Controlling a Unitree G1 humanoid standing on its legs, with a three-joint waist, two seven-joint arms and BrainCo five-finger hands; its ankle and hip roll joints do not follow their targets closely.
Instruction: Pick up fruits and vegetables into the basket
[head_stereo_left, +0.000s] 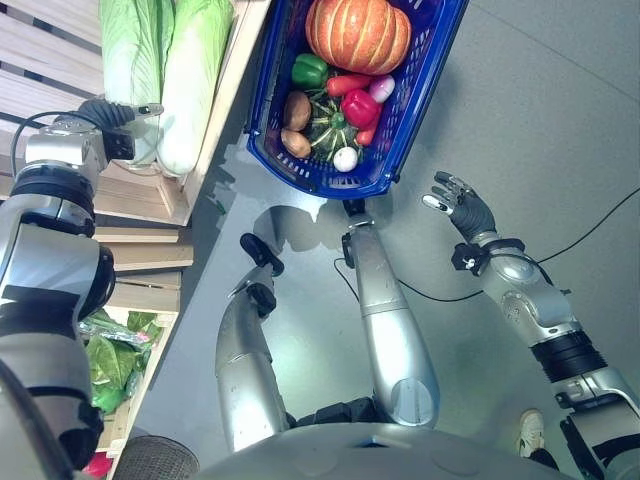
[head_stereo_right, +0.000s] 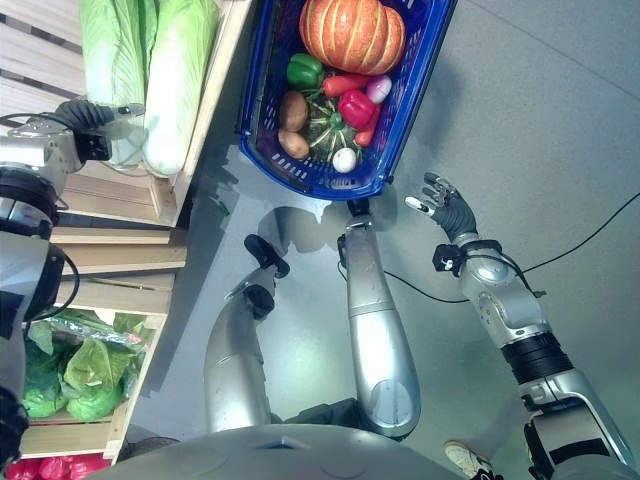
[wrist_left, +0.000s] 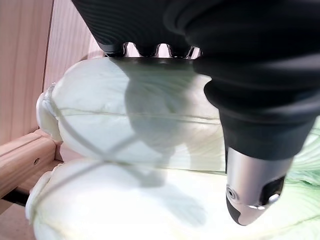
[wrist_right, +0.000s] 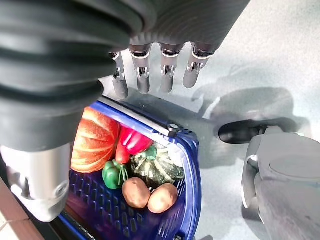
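Left hand (head_stereo_left: 112, 113) hovers over the napa cabbages (head_stereo_left: 190, 75) lying in the wooden crate (head_stereo_left: 215, 110), its fingers spread wide, though I cannot tell whether they are starting to close. Right hand (head_stereo_left: 458, 205) hangs with fingers relaxed beside the blue basket (head_stereo_left: 415, 95) on the floor. Best to settle the palm across one cabbage's middle and wrap it fully before lifting toward the pumpkin (head_stereo_left: 358, 33).

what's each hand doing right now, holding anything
Left hand: over the napa cabbages in the wooden crate; open, not gripping anything yet.
Right hand: open, empty, beside the blue basket.
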